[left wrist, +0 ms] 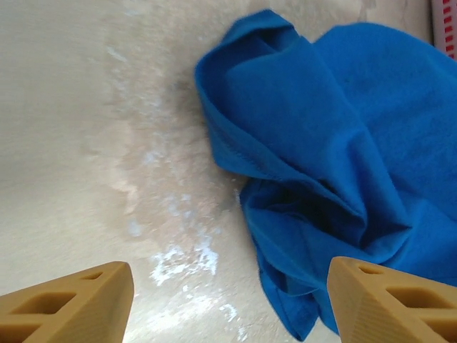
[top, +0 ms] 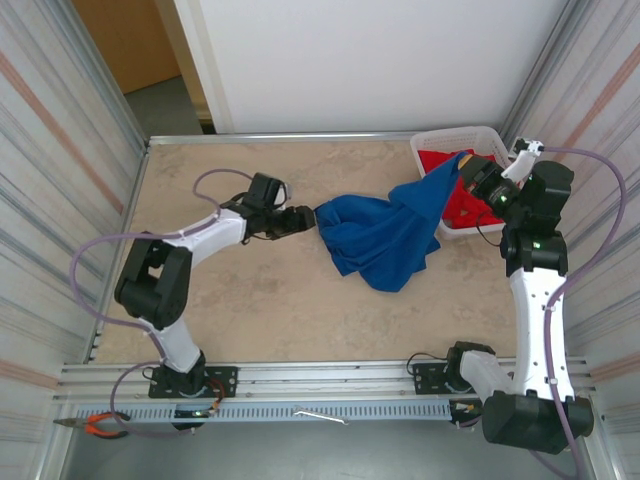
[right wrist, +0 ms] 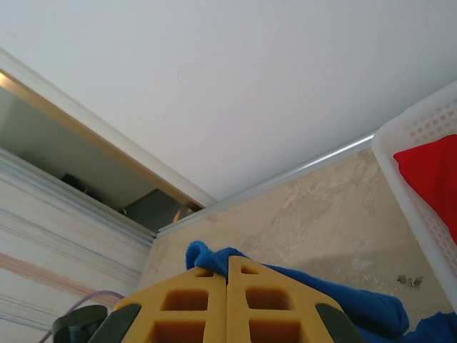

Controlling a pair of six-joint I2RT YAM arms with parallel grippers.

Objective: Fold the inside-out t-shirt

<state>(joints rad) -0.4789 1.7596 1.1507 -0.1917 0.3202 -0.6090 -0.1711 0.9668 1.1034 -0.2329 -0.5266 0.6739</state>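
Note:
The royal-blue inside-out t-shirt (top: 385, 232) lies bunched on the table right of centre, one corner pulled up toward the basket. My right gripper (top: 468, 168) is shut on that raised corner; in the right wrist view the blue t-shirt (right wrist: 214, 256) pokes out between the closed yellow fingers (right wrist: 200, 300). My left gripper (top: 308, 218) sits just left of the shirt's left edge, open. In the left wrist view its fingers (left wrist: 71, 304) stand wide apart over bare table, with the t-shirt (left wrist: 321, 157) ahead and reaching beside the right finger.
A white basket (top: 432, 145) with a red garment (top: 462, 200) stands at the back right corner. Corrugated walls flank the table. Pliers (top: 100, 427) lie on the front rail at the lower left.

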